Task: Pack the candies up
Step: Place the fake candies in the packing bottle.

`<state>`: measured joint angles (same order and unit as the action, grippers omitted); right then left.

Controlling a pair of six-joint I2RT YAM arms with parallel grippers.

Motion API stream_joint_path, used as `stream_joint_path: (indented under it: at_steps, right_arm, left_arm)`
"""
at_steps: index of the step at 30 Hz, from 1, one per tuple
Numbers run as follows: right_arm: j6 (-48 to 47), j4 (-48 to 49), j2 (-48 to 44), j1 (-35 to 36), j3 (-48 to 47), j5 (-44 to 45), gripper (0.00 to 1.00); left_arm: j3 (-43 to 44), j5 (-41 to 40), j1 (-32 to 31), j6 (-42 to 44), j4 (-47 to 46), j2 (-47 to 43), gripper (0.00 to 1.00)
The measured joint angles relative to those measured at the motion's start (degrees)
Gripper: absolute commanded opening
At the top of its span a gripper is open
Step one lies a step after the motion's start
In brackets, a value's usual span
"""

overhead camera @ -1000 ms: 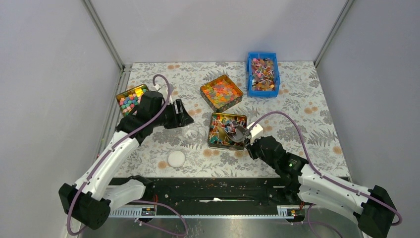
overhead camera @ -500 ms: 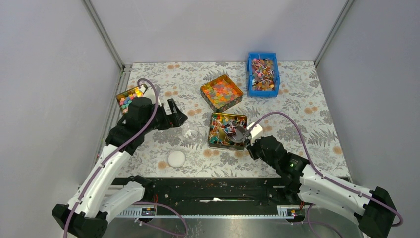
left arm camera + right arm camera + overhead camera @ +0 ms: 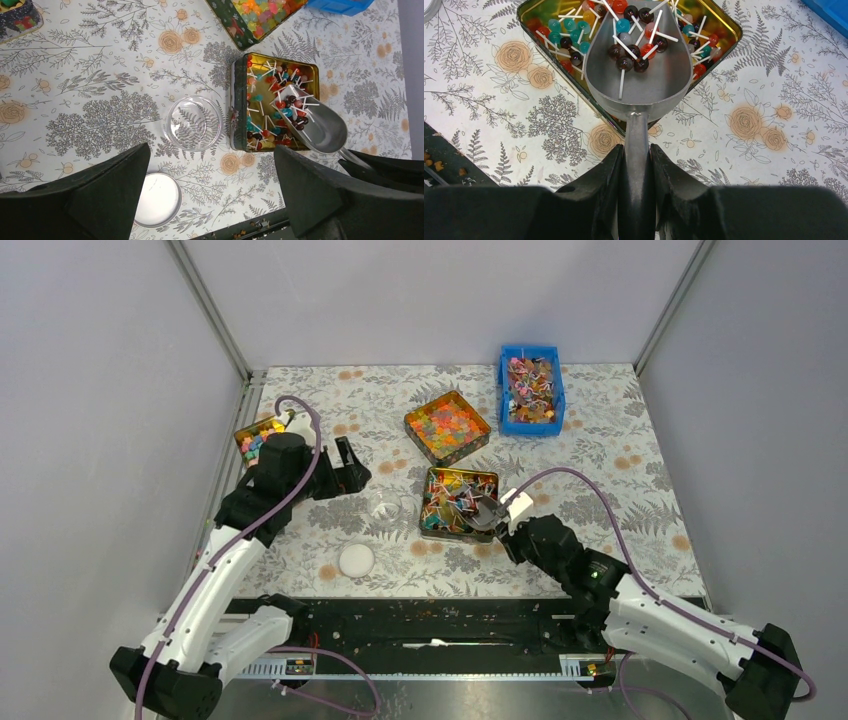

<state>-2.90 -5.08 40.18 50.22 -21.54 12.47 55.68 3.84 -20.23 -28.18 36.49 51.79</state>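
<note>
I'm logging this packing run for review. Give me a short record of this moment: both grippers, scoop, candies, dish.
left gripper: open, empty, above the table near the clear dish
right gripper: shut on the handle of the scoop
scoop: bowl in the gold tin, a few candies in it
clear dish: empty, beside the tin, not touching
white lid: flat on the table, off the dish
</note>
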Motion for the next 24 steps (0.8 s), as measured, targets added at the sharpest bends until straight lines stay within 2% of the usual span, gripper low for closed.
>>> stream_joint_path:
  at_steps: [10,24]
  right_arm:
    - [-1.3,-3.3,-3.2,0.0,-0.1,-0.4,0.00]
    - [-5.7,-3.3,-0.2,0.0,-3.0,-4.4,0.00]
  left_arm:
    - [0.0,0.8,0.6,0.6,0.1,2.4,0.99]
    - [0.2,2.6,1.2,0.8,0.2,4.9,0.99]
